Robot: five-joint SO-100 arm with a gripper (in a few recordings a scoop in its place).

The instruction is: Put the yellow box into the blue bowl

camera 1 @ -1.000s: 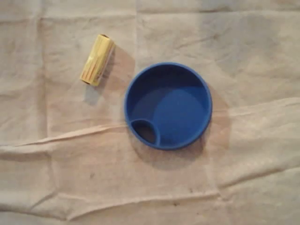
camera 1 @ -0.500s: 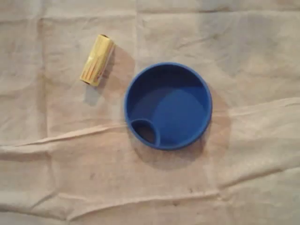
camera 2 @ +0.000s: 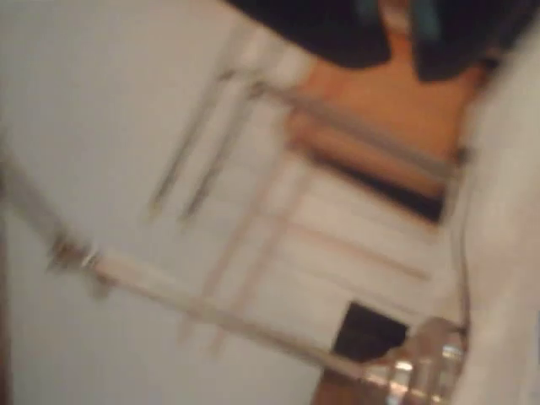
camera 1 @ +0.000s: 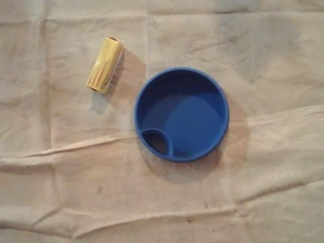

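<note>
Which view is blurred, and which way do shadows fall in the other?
Wrist view: heavily motion-smeared, nothing reads clearly. Overhead view: fairly sharp; the yellow box and blue bowl cast soft shadows rightward and downward in the picture.

Yellow box: printed stripes, nothing legible.
Blue bowl: no readable marking.
Wrist view: blurred, no text can be read.

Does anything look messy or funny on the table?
Nothing is spilled or broken. The yellow box lies slanted on its side, apart from the empty blue bowl. The cloth under them is wrinkled, with long creases.
</note>
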